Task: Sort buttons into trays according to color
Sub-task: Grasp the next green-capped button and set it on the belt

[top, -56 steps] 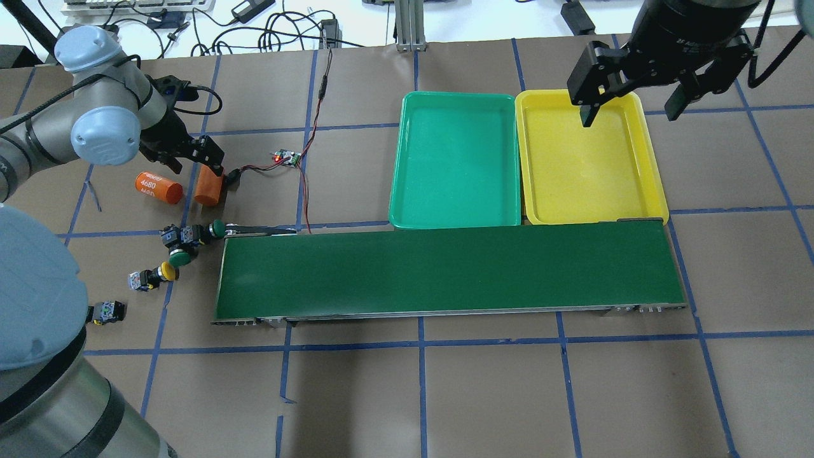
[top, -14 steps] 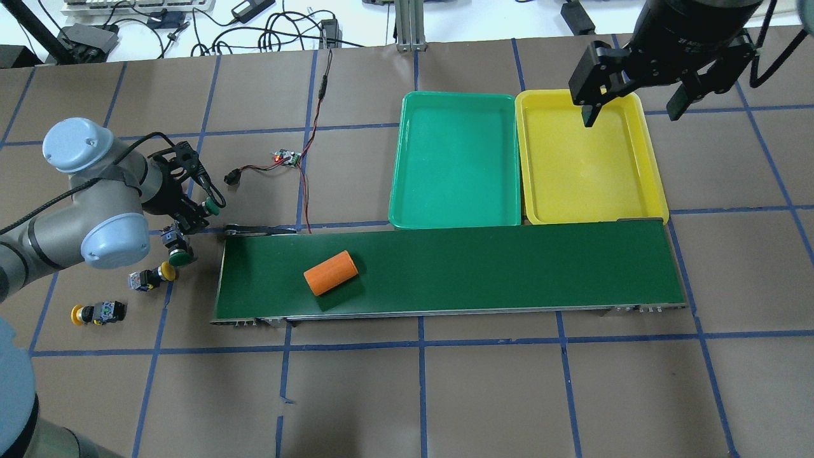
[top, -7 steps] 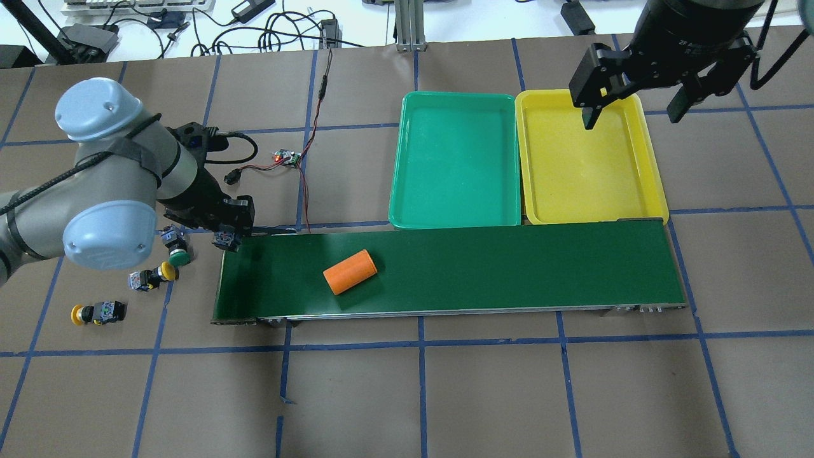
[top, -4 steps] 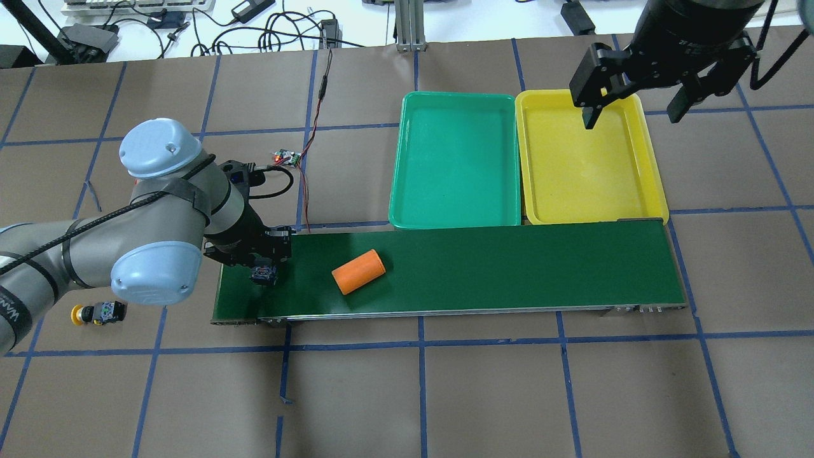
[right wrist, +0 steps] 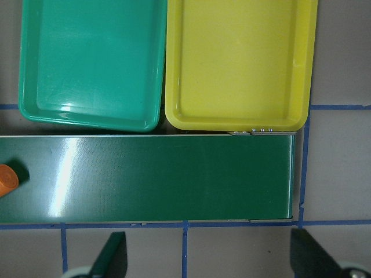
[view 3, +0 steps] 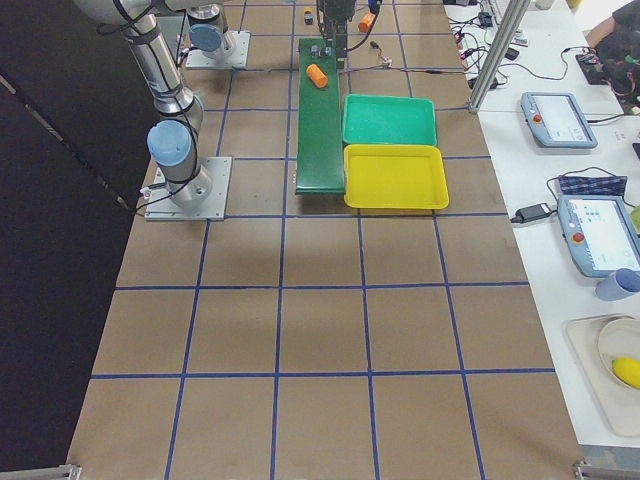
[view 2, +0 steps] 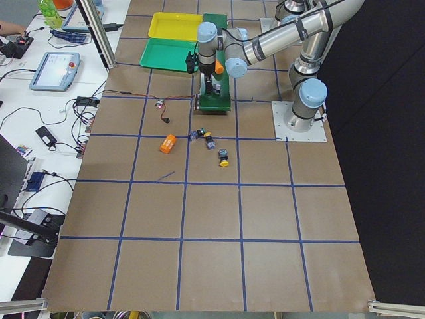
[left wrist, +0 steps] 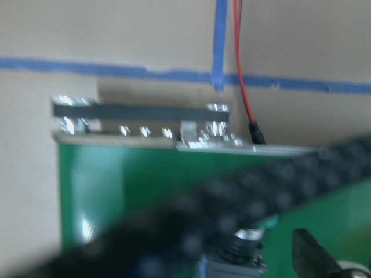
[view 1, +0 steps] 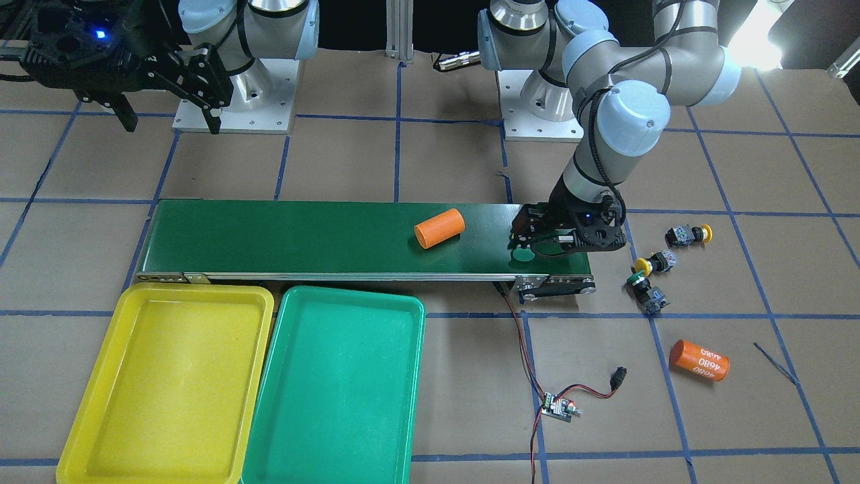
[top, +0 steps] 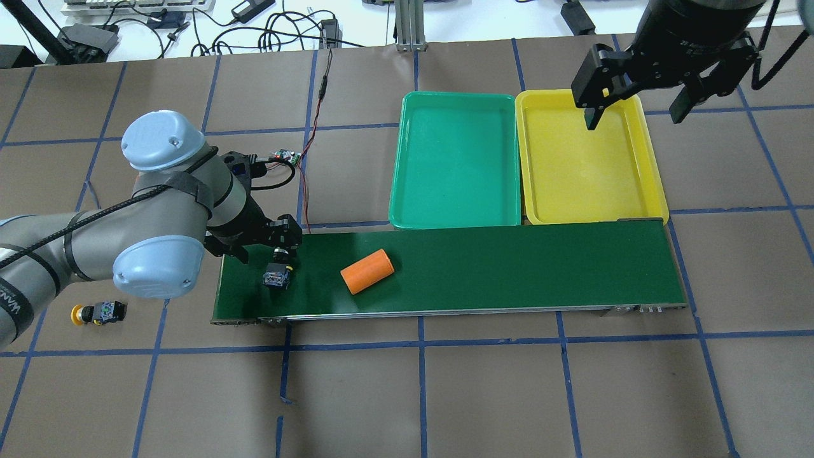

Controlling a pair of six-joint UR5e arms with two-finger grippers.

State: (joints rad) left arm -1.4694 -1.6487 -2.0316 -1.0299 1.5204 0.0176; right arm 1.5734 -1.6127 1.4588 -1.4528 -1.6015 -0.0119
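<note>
My left gripper [top: 267, 250] hangs open over the left end of the conveyor belt [top: 509, 267]. A green button [top: 276, 277] lies on the belt under it, between the fingers, its green cap [view 1: 521, 254] pointing away from me. Two yellow buttons [view 1: 689, 234] [view 1: 655, 261] and a green one [view 1: 645, 289] lie on the table beside the belt's end. My right gripper [top: 636, 113] is open and empty above the far edge of the yellow tray [top: 588, 165]. The teal green tray [top: 455, 159] next to it holds nothing.
An orange cylinder [top: 367, 271] lies on the belt right of the green button. A second orange cylinder [view 1: 699, 359] lies on the table. A small circuit board [view 1: 557, 408] with red and black wires sits beside the belt's left end.
My left arm picked a green button off the table, carried it onto the belt's left end and opened on it. The orange cylinder has drifted right along the belt. The right arm has barely moved.
</note>
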